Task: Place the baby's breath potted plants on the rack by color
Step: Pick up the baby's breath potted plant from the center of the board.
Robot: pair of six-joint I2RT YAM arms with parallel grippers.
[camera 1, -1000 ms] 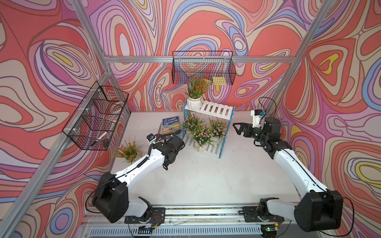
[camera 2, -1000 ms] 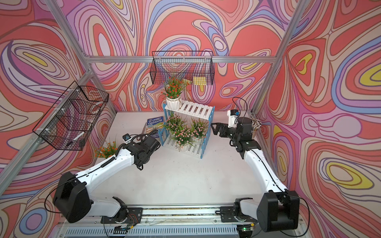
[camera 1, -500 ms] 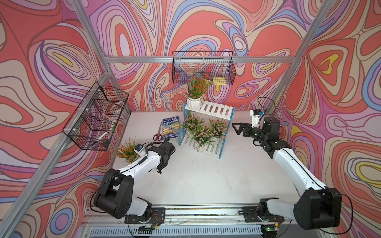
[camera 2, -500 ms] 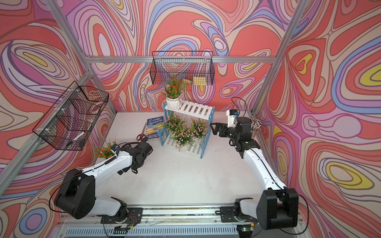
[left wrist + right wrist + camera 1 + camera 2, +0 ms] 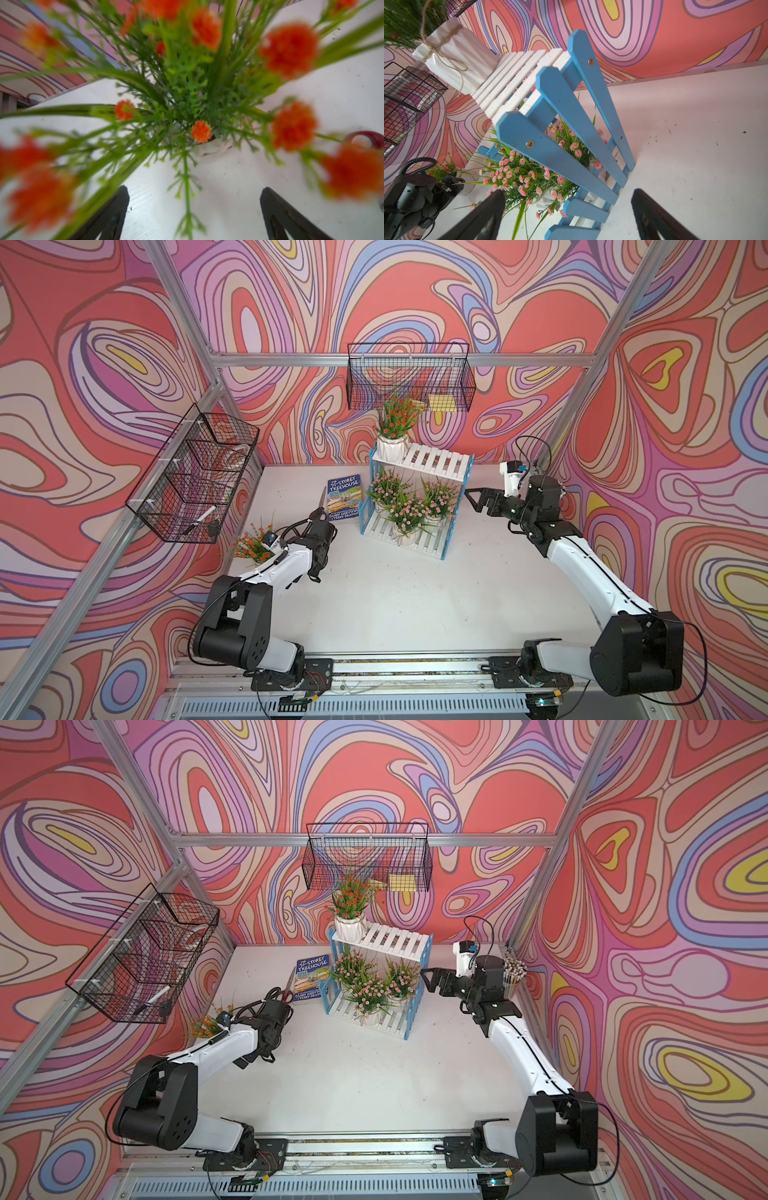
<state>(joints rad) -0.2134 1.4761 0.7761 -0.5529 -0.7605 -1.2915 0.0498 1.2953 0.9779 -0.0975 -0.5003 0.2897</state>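
My left gripper [image 5: 195, 214] is low beside the loose orange-red plant [image 5: 252, 545], which stands on the desk [image 5: 415, 597] by its left edge, near the wall. Jaws spread wide, nothing between them. The pot is mostly hidden under leaves in the left wrist view and the blooms are blurred; can't tell if I touch any stems.

My right gripper [image 5: 568, 207] is held in the air just beside the rack [image 5: 419, 460], at its right side frame and apart from it. Jaws also spread wide, empty, pointed at the blue pickets.

The rack stands mid-desk toward the far edge.
- Top tier: second orange-red plant [image 5: 394, 427], upright at the left end, twine round its white pot.
- Lower tier: three pink plants [image 5: 405, 512] bunched together, two at the back, one at the front, all upright.

Book [image 5: 344, 498] lies flat on the desk just left of the rack. Scissors [image 5: 287, 988] lie along the book's left side, red handles toward my left wrist. Pencil cup [image 5: 513, 975] stands at the desk's right edge, behind my right wrist.
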